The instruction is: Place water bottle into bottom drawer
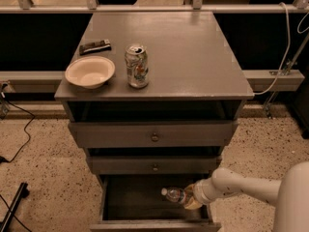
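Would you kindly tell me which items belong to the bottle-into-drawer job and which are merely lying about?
Job: clear plastic water bottle with white cap; open grey bottom drawer; gripper, in that drawer at the bottle's base.
Lying about: silver printed soda can; cream bowl; dark flat packet, on the cabinet top.

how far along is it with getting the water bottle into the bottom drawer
Done: the bottom drawer is open. In hand: the end effector, low at the drawer's right side, grips the water bottle, held sideways inside the drawer space. Left: release it and withdraw.
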You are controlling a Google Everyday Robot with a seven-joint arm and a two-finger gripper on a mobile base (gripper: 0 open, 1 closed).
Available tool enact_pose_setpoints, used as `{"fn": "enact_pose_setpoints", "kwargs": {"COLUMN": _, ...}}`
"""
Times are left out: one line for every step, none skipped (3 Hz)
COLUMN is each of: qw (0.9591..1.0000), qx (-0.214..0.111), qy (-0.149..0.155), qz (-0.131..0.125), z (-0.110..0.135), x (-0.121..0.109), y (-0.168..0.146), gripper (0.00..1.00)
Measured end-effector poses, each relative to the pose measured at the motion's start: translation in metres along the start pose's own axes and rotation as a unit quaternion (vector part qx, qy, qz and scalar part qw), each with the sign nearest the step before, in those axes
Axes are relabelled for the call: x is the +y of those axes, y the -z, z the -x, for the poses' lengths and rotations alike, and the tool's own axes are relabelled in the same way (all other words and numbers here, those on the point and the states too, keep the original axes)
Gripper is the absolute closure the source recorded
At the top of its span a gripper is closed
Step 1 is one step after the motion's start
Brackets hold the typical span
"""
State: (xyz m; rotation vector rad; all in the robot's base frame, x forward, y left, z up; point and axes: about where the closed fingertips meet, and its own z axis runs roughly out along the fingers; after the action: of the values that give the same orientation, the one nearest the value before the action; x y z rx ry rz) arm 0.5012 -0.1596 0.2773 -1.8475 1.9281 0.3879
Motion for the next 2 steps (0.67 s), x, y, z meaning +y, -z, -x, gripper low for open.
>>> {"fn": "enact_pose_setpoints", "kwargs": {"qw": 0.9999, "qx": -0.006, "qy": -0.003, "qz": -0.008, "z": -0.001, "x": -0.007, "y": -0.024, "gripper": 1.0}}
{"fn": "enact_pose_setpoints", "kwargs": {"qw": 0.9997, "qx": -0.018, "qy": -0.018, "qz": -0.005, "z": -0.005, "x": -0.008, "y": -0.056, "gripper": 0.99}}
